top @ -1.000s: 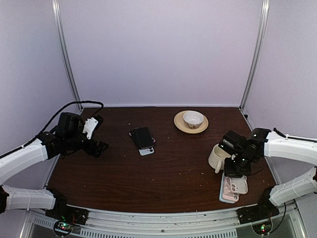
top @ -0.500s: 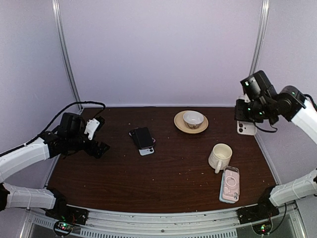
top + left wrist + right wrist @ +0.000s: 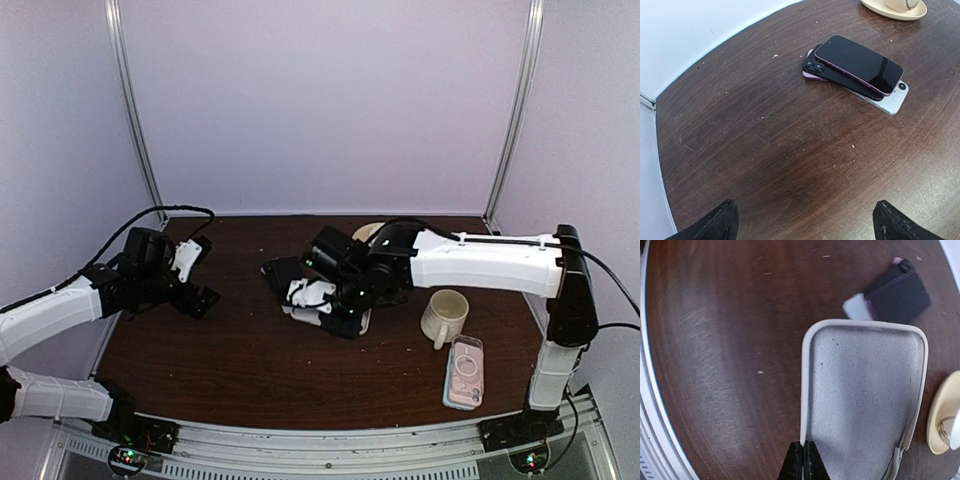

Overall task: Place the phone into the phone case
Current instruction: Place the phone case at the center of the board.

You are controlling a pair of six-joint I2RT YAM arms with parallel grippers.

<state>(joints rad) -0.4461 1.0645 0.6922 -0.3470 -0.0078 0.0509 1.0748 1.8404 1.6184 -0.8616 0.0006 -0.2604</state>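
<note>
A white phone case [image 3: 865,400] with a grey lining hangs just above the table, and my right gripper [image 3: 803,460] is shut on its left rim. From above, the right gripper [image 3: 325,306] and the case [image 3: 342,321] sit at the table's middle, just right of a stack of phones [image 3: 285,276]. The top phone [image 3: 860,65] of that stack lies screen up with a purple edge, over a dark one and a white one. My left gripper [image 3: 805,225] hovers open over bare wood, left of the stack; from above the left gripper [image 3: 205,270] is at the table's left side.
A cream mug [image 3: 443,316] stands right of centre. A pink phone in a clear case [image 3: 464,372] lies near the front right edge. A saucer [image 3: 895,7] with a bowl sits at the back, partly hidden behind my right arm in the top view.
My right arm has swung from the right side, up high, then across to the table's middle beside the phone stack, carrying the white case. The left arm has stayed put.
</note>
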